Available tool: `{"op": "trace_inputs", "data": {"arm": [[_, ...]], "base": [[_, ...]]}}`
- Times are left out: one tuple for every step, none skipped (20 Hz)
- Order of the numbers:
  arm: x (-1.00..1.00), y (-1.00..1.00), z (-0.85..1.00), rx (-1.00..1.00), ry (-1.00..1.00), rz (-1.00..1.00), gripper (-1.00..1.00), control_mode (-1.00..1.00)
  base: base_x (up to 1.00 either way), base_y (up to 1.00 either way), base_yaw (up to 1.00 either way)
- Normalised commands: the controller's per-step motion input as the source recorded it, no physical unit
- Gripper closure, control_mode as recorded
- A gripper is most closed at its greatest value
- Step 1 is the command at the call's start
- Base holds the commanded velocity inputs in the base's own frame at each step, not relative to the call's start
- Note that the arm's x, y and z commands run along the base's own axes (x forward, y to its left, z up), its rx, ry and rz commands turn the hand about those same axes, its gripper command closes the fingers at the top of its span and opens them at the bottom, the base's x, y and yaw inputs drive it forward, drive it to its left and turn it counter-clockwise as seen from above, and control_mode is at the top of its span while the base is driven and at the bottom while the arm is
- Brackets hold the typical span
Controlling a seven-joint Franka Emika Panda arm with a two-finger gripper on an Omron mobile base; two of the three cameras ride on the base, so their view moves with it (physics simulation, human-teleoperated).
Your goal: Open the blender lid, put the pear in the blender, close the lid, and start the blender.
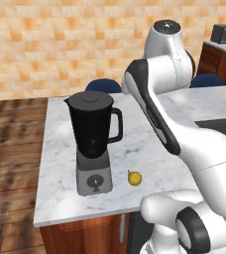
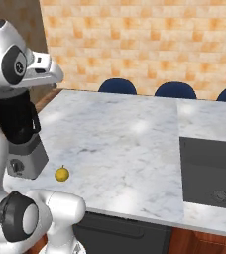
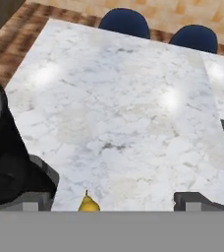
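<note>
Blender closed, first step pending

Worktop (image 1: 149,144) carries the blender (image 1: 93,144) near its front left corner, the blender lid (image 1: 90,98) seated on the jar. Pear (image 1: 134,178) lies just beside the grey base, apart from it. Fingers (image 3: 198,202) show only as tips in the hand view, spread wide and empty. Lid removal appears not yet begun; the next move calls for descending onto the lid's centre knob

Blender (image 2: 21,134) half behind arm
</note>
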Motion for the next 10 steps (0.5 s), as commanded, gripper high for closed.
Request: {"op": "trace_inputs", "data": {"arm": [[-0.01, 1.00, 0.59, -0.09, -0.11, 0.02, -1.00, -1.00], [-0.04, 1.00, 0.51, -0.06, -0.01, 0.07, -1.00, -1.00], [-0.04, 1.00, 0.38, -0.06, 0.00, 0.09, -1.00, -1.00], [-0.01, 1.00, 0.32, -0.05, 0.00, 0.09, -1.00, -1.00], [0.00, 1.00, 0.27, -0.03, 0.00, 0.09, -1.00, -1.00], [0.00, 1.00, 0.24, 0.00, 0.00, 0.09, -1.00, -1.00], [0.00, 1.00, 0.09, 0.00, 0.01, 0.10, -1.00, -1.00], [0.00, 1.00, 0.00, 0.00, 0.04, 0.09, -1.00, -1.00], [0.00, 1.00, 0.00, -0.02, 0.11, 0.11, -1.00, -1.00], [0.00, 1.00, 0.00, -0.02, 0.09, 0.12, -1.00, -1.00]], "base": [[0.00, 0.00, 0.00], [0.00, 0.00, 0.00], [0.00, 0.00, 0.00], [0.00, 0.00, 0.00], [0.00, 0.00, 0.00], [0.00, 0.00, 0.00], [0.00, 0.00, 0.00], [0.00, 0.00, 0.00], [0.00, 0.00, 0.00], [0.00, 0.00, 0.00]]}}
